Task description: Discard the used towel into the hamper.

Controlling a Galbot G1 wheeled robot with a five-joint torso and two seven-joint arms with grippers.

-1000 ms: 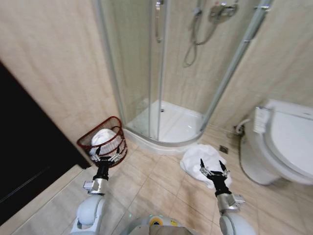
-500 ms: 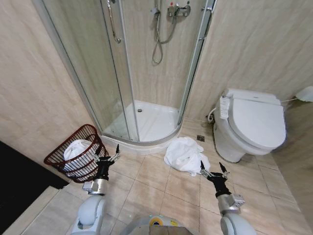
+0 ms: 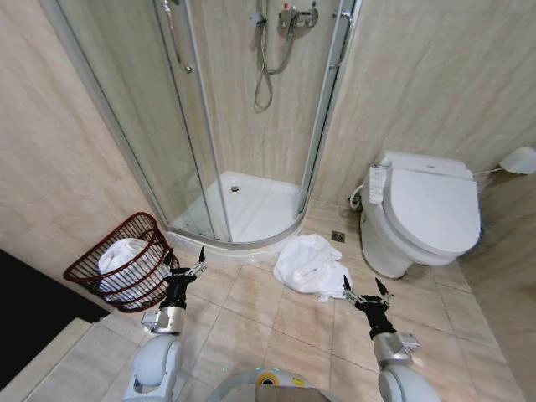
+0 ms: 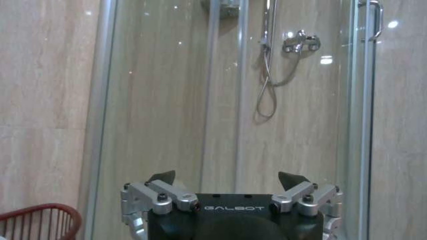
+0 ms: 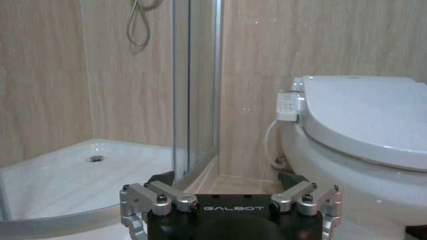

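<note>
Beige-tiled bathroom: glass shower stall (image 3: 243,126) beside white toilet (image 3: 423,213).

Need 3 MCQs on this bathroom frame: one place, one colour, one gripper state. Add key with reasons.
1. Where does the crumpled white towel lie?
A. on the tiled floor between shower and toilet
B. in the shower tray
C. on the toilet lid

2. What colour is the round wire hamper?
A. blue
B. dark reddish-brown
C. yellow

3. What state are the left gripper and right gripper in?
A. both shut on cloth
B. one open, one shut
C. both open, empty

A: it lies on the tiles. B: its wires are reddish-brown. C: fingers spread, nothing between them.
</note>
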